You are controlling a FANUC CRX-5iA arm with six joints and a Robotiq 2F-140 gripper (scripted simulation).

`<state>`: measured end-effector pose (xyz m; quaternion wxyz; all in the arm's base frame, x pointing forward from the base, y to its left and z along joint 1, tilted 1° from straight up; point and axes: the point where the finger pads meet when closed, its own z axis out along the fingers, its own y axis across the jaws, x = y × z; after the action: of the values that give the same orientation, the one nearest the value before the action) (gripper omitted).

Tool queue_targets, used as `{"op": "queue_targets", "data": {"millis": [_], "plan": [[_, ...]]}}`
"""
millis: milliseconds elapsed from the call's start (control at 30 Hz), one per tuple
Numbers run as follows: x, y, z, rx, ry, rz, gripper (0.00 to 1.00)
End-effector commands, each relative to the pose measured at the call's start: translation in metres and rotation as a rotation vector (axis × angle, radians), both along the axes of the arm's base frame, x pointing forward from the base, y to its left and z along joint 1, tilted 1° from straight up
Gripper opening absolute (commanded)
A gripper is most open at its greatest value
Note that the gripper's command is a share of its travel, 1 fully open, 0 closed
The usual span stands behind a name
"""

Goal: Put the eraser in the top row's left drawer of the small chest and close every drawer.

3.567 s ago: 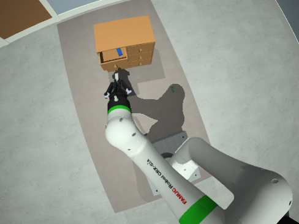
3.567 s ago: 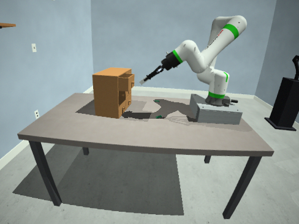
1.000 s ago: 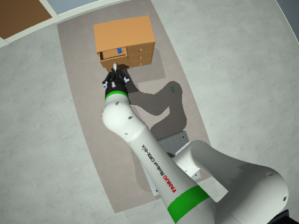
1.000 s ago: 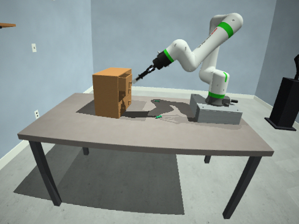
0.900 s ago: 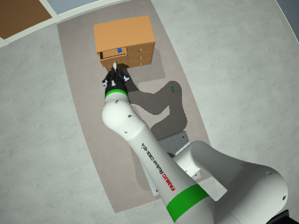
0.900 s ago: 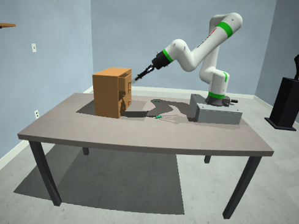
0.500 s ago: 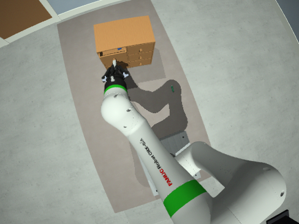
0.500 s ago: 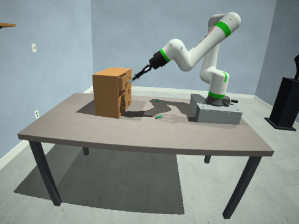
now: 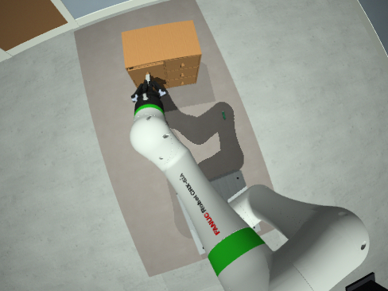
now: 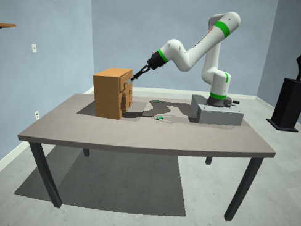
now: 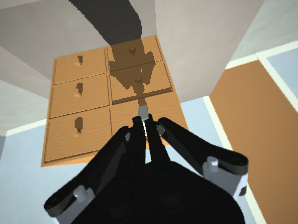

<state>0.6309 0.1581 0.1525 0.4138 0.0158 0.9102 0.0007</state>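
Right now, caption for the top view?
Closed end effector at the chest's top-left drawer, which sits slightly proud of the front.

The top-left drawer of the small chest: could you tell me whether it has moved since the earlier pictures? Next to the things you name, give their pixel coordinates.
Yes, the top-left drawer (image 9: 139,76) (image 10: 123,84) has slid inward, nearly meeting the front of the chest (image 9: 161,44) (image 10: 106,96).
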Motion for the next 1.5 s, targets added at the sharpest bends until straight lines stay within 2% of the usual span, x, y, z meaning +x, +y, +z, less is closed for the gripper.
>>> {"op": "queue_targets", "data": {"millis": [0, 1467], "plan": [[0.0027, 0.0000, 0.0003, 0.000, -0.001, 0.000, 0.00], [0.0091, -0.0002, 0.0001, 0.000, -0.001, 0.000, 0.00]]}}
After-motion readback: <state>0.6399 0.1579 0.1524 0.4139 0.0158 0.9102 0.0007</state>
